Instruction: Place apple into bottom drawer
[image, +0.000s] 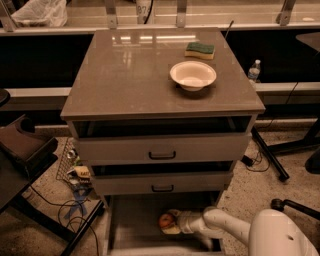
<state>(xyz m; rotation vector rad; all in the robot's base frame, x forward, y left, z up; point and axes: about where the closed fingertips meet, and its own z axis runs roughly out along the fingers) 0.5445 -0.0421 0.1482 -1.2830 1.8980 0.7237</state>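
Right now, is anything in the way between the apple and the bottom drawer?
Nothing I can see. The apple sits at the tip of the gripper, over the open bottom drawer, with only the drawer's grey floor below it.

Gripper, inside the bottom drawer: covers the apple's right side from you. Bottom drawer: front cut off at your lower edge, rear hidden under the middle drawer. Robot arm: cut off lower right.
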